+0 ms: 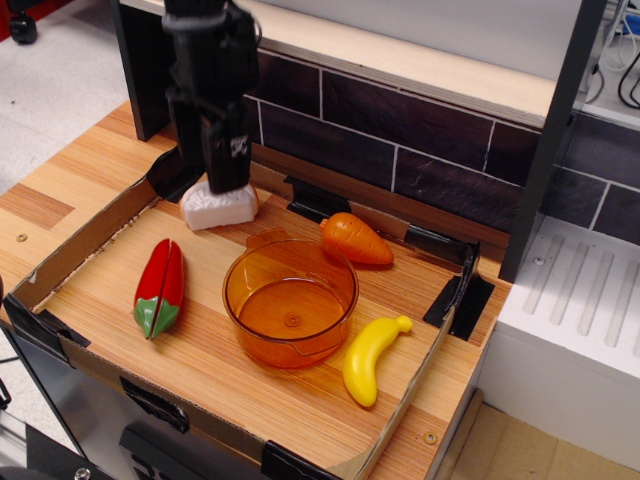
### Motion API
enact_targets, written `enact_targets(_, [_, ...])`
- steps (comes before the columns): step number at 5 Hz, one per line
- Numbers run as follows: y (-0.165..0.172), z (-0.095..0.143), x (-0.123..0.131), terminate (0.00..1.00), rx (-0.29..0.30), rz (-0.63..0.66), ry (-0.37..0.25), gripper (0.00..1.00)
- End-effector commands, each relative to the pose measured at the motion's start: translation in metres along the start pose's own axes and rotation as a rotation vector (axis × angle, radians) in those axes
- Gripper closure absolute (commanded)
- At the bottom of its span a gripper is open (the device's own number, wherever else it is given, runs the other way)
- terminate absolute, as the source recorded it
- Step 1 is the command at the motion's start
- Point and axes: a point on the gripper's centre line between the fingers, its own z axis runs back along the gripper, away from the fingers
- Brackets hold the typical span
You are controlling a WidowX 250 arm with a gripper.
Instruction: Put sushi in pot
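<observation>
Over the sushi (218, 209), claw (222, 188) sits low; its spread cannot be told. Off-centre pinch on the rounded wedge risks it squirting out, missing the pot (290, 303).

— What stands behind the wooden tabletop (90, 160)?
— A backsplash of dark tiles (400, 130) with pale grout, topped by a light wooden ledge (420, 65).
— And to the sides?
— A white ribbed unit (580, 290) on the right, grey speckled floor (60, 70) at upper left.
</observation>
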Motion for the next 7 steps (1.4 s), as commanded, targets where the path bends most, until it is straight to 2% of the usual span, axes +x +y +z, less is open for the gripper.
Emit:
enact_targets(1, [0.02,-0.001,0.003,0.0,0.113,-0.028,-0.042,0.0])
enact_targets(3, [0.026,-0.021,0.006,0.0,0.154,-0.019,-0.019,0.0])
enact_targets(5, [0.023,-0.029,0.005,0.0,0.147,-0.01,-0.011,0.0])
enact_targets(6, [0.023,-0.028,0.004,0.0,0.141,-0.012,-0.02,1.0])
enact_targets(7, [0.021,-0.019,0.005,0.0,0.138,-0.001,-0.047,1.0])
